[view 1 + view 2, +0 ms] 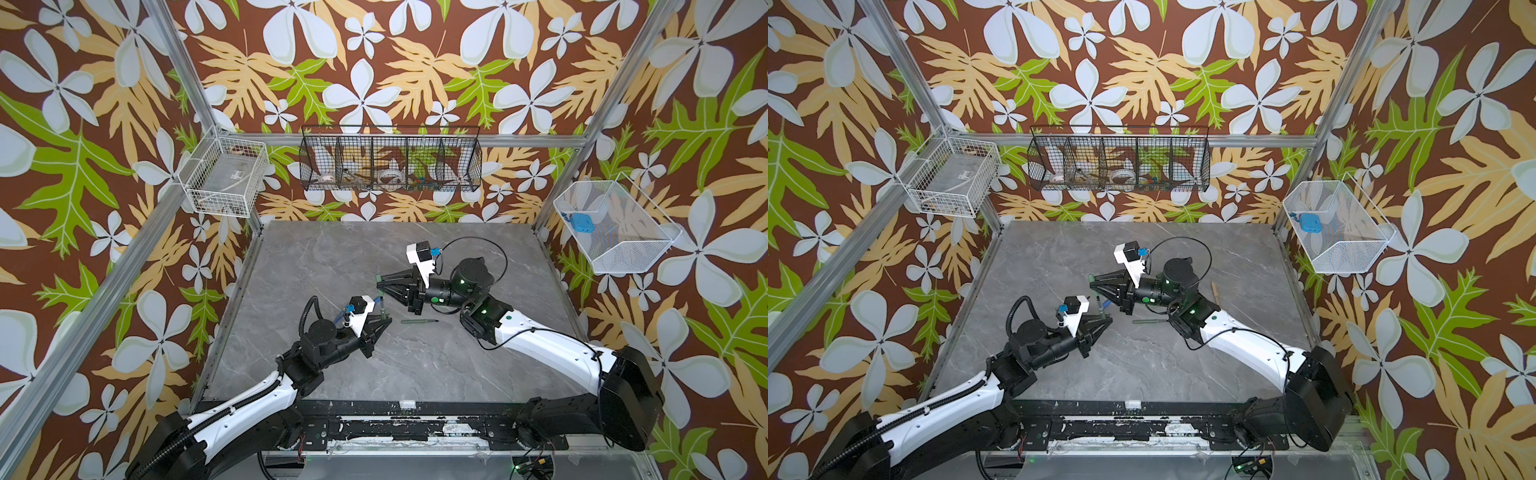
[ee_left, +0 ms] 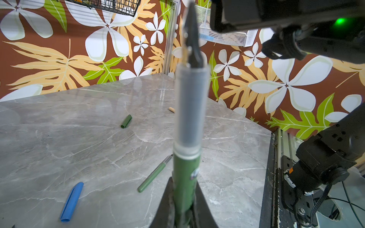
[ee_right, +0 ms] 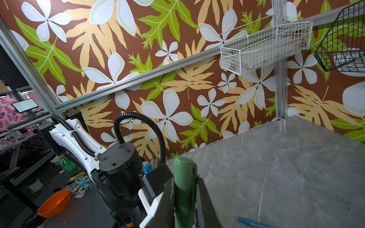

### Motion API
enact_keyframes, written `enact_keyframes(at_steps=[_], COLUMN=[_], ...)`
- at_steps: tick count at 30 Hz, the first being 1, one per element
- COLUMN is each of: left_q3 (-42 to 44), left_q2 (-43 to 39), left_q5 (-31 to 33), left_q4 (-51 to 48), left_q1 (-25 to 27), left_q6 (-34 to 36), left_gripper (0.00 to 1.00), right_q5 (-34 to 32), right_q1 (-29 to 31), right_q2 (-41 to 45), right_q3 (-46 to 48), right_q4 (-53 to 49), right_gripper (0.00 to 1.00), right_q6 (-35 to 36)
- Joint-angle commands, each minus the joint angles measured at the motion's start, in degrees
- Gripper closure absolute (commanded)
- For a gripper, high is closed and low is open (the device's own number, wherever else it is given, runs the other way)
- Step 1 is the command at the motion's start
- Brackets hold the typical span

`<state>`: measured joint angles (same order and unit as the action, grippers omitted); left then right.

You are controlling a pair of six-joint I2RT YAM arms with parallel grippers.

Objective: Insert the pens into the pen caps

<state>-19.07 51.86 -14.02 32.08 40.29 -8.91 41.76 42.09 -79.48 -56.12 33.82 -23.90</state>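
My left gripper (image 1: 387,320) (image 2: 182,183) is shut on a dark green pen (image 2: 186,173), which stands with its clear grey neck and dark tip pointing up. My right gripper (image 1: 379,283) (image 3: 185,182) hovers just above and behind it, shut on a dark green pen cap (image 3: 184,171). Tip and cap are apart. On the table lie a second green pen (image 1: 417,321) (image 2: 152,175), a green cap (image 2: 126,121), a blue cap (image 2: 72,201) and a blue pen (image 3: 252,223). A tan piece (image 1: 1216,291) lies past the right arm; whether it is a pen or a cap I cannot tell.
The grey marble table (image 1: 332,257) is walled by a metal frame. A black wire basket (image 1: 390,162) hangs at the back, a white one (image 1: 226,174) at the left, another white one (image 1: 615,224) at the right. The right arm's elbow (image 1: 482,316) sits high, out past the table's front right corner.
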Motion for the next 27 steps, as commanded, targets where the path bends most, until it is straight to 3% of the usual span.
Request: enact_keyframes(at_steps=[1,17,27], left_q3=[-0.08,0.14,-0.48], left_q2=[-0.09,-0.51,0.17], left_q5=[-0.24,0.07,-0.84], left_q4=[2.11,2.16,1.38], left_q1=[0.05,0.05,0.12], left_q6=[0.22,0.26,1.21], left_gripper=[1.00,1.00,1.00], right_q5=[0.10,-1.23,-0.61], right_q1=[0.01,0.01,0.01], right_q2=[-0.49,0.40,0.84], right_q3=[0.52,2.77,-0.75], right_q4=[0.96,1.16,-0.10], right_gripper=[0.86,0.86,0.86], right_q6=[0.00,0.04,1.71])
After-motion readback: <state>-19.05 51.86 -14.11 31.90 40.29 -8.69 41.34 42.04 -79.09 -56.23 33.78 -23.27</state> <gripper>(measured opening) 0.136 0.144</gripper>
